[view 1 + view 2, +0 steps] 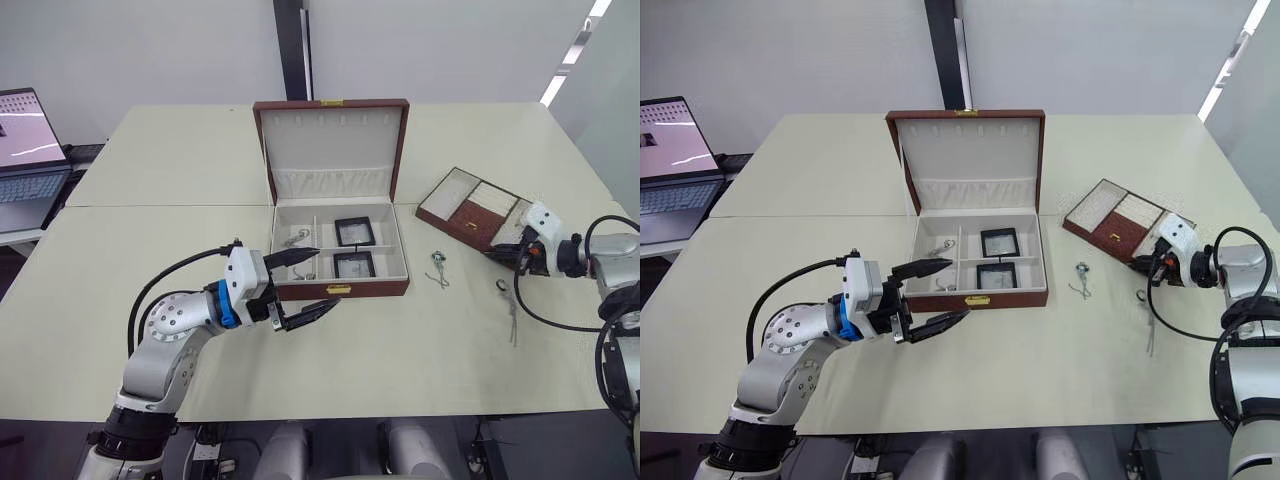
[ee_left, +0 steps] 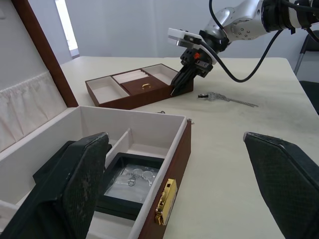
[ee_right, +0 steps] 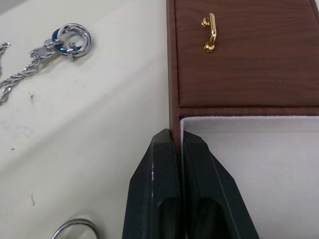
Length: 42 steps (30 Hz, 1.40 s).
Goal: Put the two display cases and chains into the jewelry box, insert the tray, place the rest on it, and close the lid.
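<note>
2 pincers in play: right pincer (image 3: 177,149) is clamped tight on the wall of the tray (image 1: 470,205), 1 finger outside the brown rim, 1 inside a white compartment, at the tray's near corner on the right side of the desk (image 1: 150,170). Tray has a brown centre panel w/ a small gold handle (image 3: 211,32). Just beside the pincer on the desk lie a ring pendant on a chain (image 3: 70,39) and part of another ring (image 3: 75,229). Left pincer (image 1: 305,285) is spread wide, holding nothing, hovering at the box's front-left corner, 1 finger over the rim, other in front of the box. Box is open, lid upright; 2 display cases (image 1: 354,232) sit in its right compartments, 2 chains (image 1: 296,238) in the left.
</note>
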{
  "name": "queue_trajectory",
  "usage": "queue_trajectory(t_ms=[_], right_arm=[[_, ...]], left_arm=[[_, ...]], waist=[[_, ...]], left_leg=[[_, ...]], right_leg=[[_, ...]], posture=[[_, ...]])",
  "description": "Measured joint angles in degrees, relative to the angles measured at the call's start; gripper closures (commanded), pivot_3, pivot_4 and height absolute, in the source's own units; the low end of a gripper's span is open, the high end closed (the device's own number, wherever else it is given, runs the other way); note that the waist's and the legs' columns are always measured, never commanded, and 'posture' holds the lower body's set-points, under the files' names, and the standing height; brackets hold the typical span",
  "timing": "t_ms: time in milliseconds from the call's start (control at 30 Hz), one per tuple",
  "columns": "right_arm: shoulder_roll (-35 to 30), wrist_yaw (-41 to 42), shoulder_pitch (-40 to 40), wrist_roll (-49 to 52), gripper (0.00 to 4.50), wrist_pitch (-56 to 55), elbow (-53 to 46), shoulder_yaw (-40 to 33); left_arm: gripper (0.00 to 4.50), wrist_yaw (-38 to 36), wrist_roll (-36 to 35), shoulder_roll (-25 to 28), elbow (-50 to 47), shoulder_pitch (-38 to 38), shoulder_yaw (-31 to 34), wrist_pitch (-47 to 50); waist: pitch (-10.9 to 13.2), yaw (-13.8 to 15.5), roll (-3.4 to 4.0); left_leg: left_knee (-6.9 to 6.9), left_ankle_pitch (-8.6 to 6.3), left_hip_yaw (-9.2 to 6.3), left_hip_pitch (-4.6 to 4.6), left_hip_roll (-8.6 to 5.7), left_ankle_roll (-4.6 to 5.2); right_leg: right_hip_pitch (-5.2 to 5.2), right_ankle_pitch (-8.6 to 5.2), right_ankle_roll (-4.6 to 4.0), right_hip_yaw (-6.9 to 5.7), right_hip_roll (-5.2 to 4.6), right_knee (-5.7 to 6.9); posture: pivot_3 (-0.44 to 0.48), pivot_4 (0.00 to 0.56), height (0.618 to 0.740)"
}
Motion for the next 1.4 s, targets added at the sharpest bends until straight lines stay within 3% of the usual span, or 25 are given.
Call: queue_trajectory(t_ms=[300, 467, 933, 1100, 1233, 1400], right_arm=[[-0.1, 0.6, 0.0, 0.1, 4.47, 1.2, -0.2, -0.8], [-3.0, 3.0, 2.5, 0.9, 4.47, 3.8, -5.9, -2.2], [-14.8, 7.3, 36.1, 17.0, 4.47, 28.3, -62.1, -14.2], [-16.0, 6.0, 39.4, 22.6, 4.47, 36.1, -76.9, -16.1], [-16.8, 5.8, 39.3, 25.1, 4.47, 38.8, -81.9, -15.8], [-16.6, 5.5, 33.1, 25.0, 4.47, 39.6, -83.6, -9.3]], left_arm=[[0.00, 0.1, 0.0, -1.1, 0.5, -0.1, -0.1, 0.0], [0.00, 0.3, 0.4, -1.6, 0.5, -0.4, -0.2, 0.0], [0.00, 6.3, 0.8, -2.6, -2.1, 4.9, 0.8, 0.3], [0.00, 9.1, 0.4, -2.3, -5.7, 9.6, 2.9, 1.4], [0.00, 11.4, 0.3, -2.1, -7.8, 13.5, 5.0, 1.8], [0.00, 15.9, 0.4, -2.8, -12.0, 18.0, 7.3, 2.4]], waist=[[0.0, 0.0, 0.00], [0.1, 0.1, 0.09], [0.0, 0.1, 0.23], [0.0, 0.3, 0.22], [0.0, 0.4, 0.20], [0.0, 0.2, 0.18]], left_leg=[[-0.01, 0.00, 0.00, -0.01, -0.01, 0.00], [-0.01, 0.00, -0.01, -0.04, -0.01, 0.00], [0.00, -0.01, -0.03, -0.02, 0.02, 0.02], [-0.01, -0.02, -0.06, -0.03, 0.01, 0.02], [0.00, -0.02, -0.06, -0.03, 0.00, 0.03], [-0.01, -0.02, -0.05, 0.00, 0.03, 0.03]], right_leg=[[-0.01, 0.00, 0.00, -0.01, 0.00, 0.00], [-0.03, 0.00, 0.00, -0.01, -0.01, -0.01], [0.00, 0.00, 0.01, 0.00, 0.00, 0.02], [0.02, 0.00, 0.01, -0.03, 0.00, -0.01], [0.03, 0.00, 0.01, -0.04, -0.01, -0.03], [0.03, 0.00, 0.01, -0.04, 0.00, -0.03]], posture=[[0.000, 0.150, 0.740], [0.000, 0.150, 0.740], [0.000, 0.150, 0.740], [0.000, 0.150, 0.740], [0.000, 0.150, 0.740], [0.000, 0.150, 0.740]])
